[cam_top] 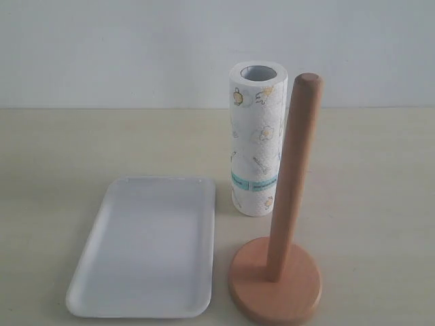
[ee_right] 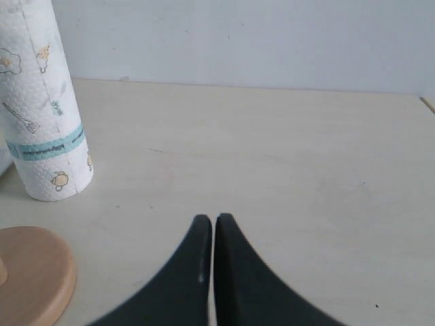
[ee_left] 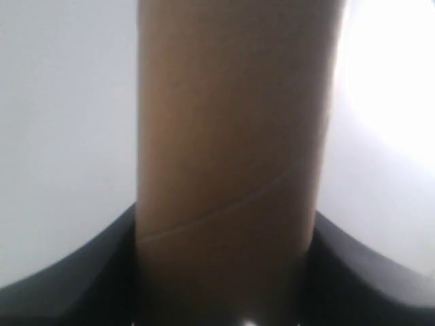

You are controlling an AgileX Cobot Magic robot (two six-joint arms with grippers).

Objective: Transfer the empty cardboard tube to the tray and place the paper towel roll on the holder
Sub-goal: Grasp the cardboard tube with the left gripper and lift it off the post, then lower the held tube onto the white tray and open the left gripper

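Left claw (ee_left: 224, 216) is clamped on the tube (ee_left: 231, 122). A black finger (ee_left: 102, 272) is pressed against each side of the cardboard. The tube is seen from so close in the left wrist view that it's all a bit blurred. A thin spiral seam can be made out running across it, with only pale background behind. Where the tube sits relative to the tray can't be told, since neither it nor either arm is caught in the exterior view.

Right claw (ee_right: 213, 221) is pressed together, tip to tip, and is held over the table (ee_right: 272, 156). Off to one side of it the roll (ee_right: 47, 129) is stood upright on the table, teal band low down. The edge of the holder (ee_right: 34, 272) base is seen nearer the camera than the roll.

In the exterior view the tray (cam_top: 146, 251) is laid flat at front left. The holder is stood just beside it on the right, dowel upright. The roll is stood further back, behind the gap between the two. It's partly overlapped by the dowel, and whether they touch can't be told. A white wall (cam_top: 102, 47) is seen behind the table.
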